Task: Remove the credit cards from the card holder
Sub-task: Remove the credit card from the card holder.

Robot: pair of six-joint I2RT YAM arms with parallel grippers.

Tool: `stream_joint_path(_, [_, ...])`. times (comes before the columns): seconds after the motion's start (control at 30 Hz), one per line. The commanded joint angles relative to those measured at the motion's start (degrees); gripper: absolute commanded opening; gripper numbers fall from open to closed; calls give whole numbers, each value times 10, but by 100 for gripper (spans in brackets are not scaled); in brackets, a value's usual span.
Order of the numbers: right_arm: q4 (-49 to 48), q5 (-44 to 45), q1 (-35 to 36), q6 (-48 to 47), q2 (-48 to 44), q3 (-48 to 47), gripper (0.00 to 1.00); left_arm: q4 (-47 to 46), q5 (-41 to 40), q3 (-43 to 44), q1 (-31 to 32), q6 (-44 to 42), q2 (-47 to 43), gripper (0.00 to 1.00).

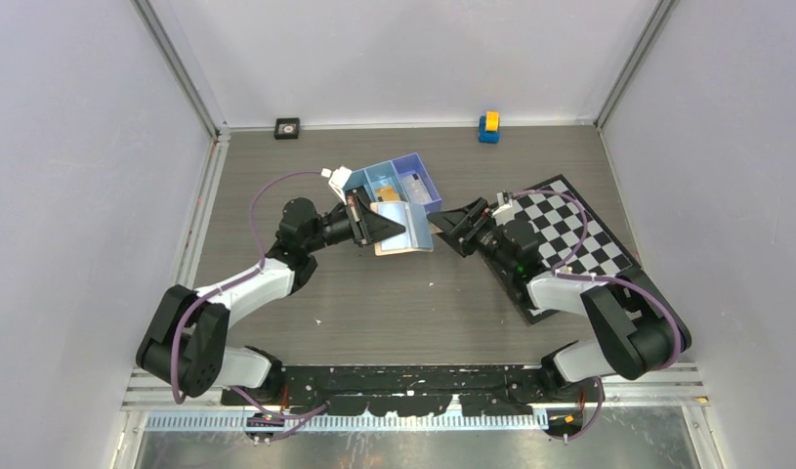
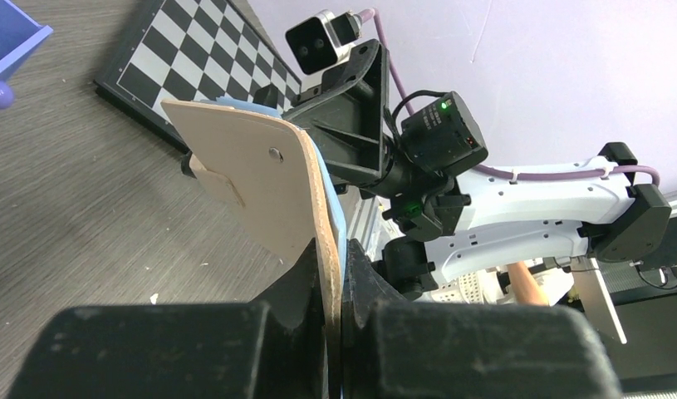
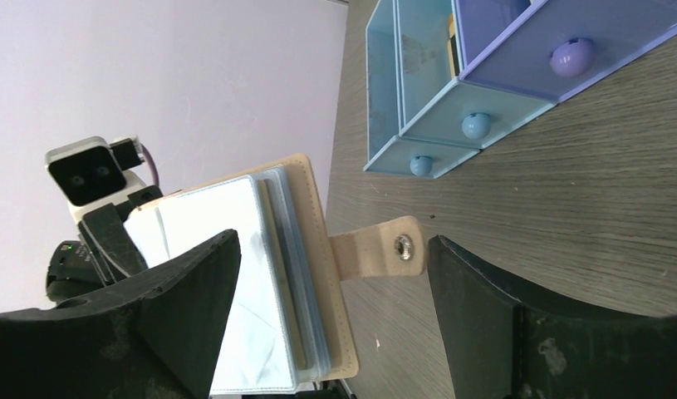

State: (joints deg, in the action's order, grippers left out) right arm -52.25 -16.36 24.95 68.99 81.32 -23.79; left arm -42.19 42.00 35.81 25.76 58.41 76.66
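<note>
Two tools: left tool [image 2: 331, 266] pinched shut on card holder [image 2: 260, 183]; right tool [image 3: 335, 249] spread wide.
Snap tab [image 3: 376, 253]: between the right tool's jaws, touching neither.

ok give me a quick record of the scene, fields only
card holder: held up, opened, clear sleeves facing the right arm
left tool: shut on one edge of the card holder
right tool: open, jaws either side of the snap tab
credit cards: cannot tell whether any sit in the sleeves
blue tray: on the table behind the card holder
chessboard: under the right arm
</note>
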Motion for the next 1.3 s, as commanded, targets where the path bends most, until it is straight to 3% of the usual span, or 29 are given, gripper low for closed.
stream_joint_path(0.0, [-71,3,-3,22,3,3,83,-59,17,8,6,10,13,0])
stream_joint_path(0.37, [-80,7,-16,19,-22,17,14,-12,-9,8,6,-19,13,0])
stream_joint_path(0.47, [-56,9,-20,5,-35,15,2,-2,-14,9,6,-22,14,0])
stream_joint_path(0.67, [-2,21,-22,-27,-85,16,0,100,-51,27,6,-68,6,1])
stream_joint_path(0.77, [27,24,-22,-41,-111,13,1,143,-61,37,6,-86,13,15])
stream_joint_path(0.93, [26,7,-21,-40,-115,9,0,108,-39,37,6,-66,43,40])
stream_joint_path(1.13, [-3,-16,-19,-31,-101,5,1,74,-19,38,7,-45,71,45])
stream_joint_path(1.27, [-1,-14,-15,-36,-112,5,1,106,-36,45,7,-51,95,46])
